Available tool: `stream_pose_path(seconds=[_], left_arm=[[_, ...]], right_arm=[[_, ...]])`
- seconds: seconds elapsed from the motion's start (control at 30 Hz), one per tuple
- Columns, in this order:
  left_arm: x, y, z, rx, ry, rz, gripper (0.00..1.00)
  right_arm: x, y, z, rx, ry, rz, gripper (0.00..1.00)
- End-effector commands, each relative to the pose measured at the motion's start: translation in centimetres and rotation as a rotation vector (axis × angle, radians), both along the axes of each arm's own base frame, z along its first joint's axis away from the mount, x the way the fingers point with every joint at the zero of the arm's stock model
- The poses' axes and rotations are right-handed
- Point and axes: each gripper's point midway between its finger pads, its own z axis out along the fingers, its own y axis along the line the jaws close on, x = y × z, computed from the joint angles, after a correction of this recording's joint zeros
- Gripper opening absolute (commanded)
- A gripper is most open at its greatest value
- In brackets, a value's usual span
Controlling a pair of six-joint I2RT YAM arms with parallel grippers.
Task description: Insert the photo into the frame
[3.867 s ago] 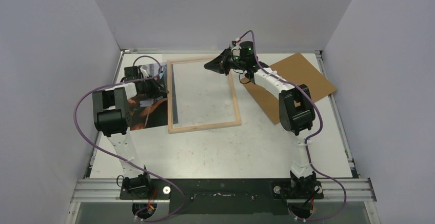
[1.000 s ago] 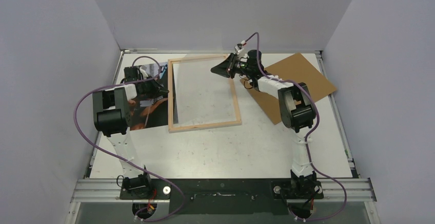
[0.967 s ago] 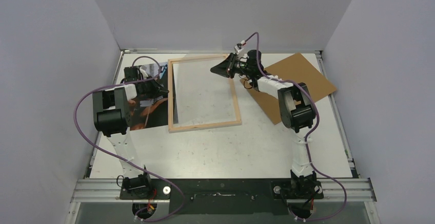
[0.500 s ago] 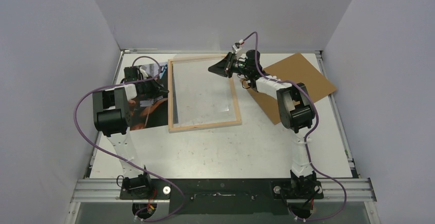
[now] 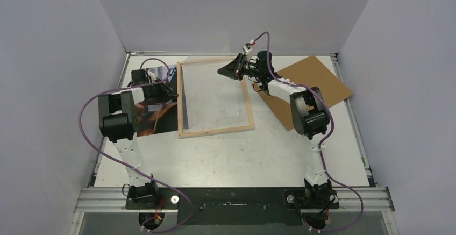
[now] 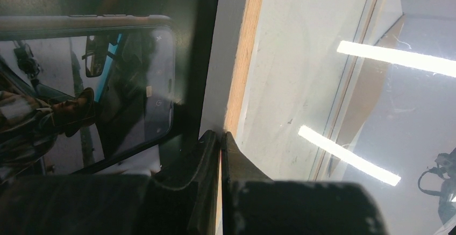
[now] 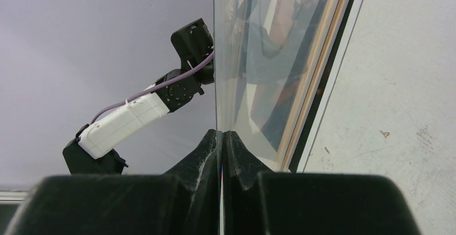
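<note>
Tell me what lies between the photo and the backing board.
The wooden frame: left rail beside the photo, right rail near the backing board. Top view shows it.

Left tool [image 6: 221, 134], right tool [image 7: 220, 133]: both pinched.

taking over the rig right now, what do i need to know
Left pincer: shut, against the frame at its left rail.
Right pincer: shut on the clear pane, far right edge lifted off the frame.
Photo: picture side up on the table, left of the frame.
Brown backing board: far right, outside the frame.
Done: backing off.
Left: photo into the frame.
</note>
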Motion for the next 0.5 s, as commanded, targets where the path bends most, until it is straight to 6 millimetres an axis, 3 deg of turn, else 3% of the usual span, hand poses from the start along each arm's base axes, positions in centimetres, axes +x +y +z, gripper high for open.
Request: stream_pose_path(seconds=[0.0, 0.37, 0.47], left_arm=[[-2.3, -0.3, -5.1, 0.084, 0.138, -0.015, 0.02], [-2.6, 0.1, -5.7, 0.107, 0.166, -0.007, 0.01], [-2.6, 0.1, -5.8, 0.109, 0.169, -0.010, 0.01]], right_arm=[[0.2, 0.9, 1.8, 0.019, -0.093, 0.028, 0.00], [1.2, 0.9, -0.7, -0.032, -0.080, 0.058, 0.00], [1.3, 0.9, -0.5, -0.020, -0.090, 0.068, 0.00]])
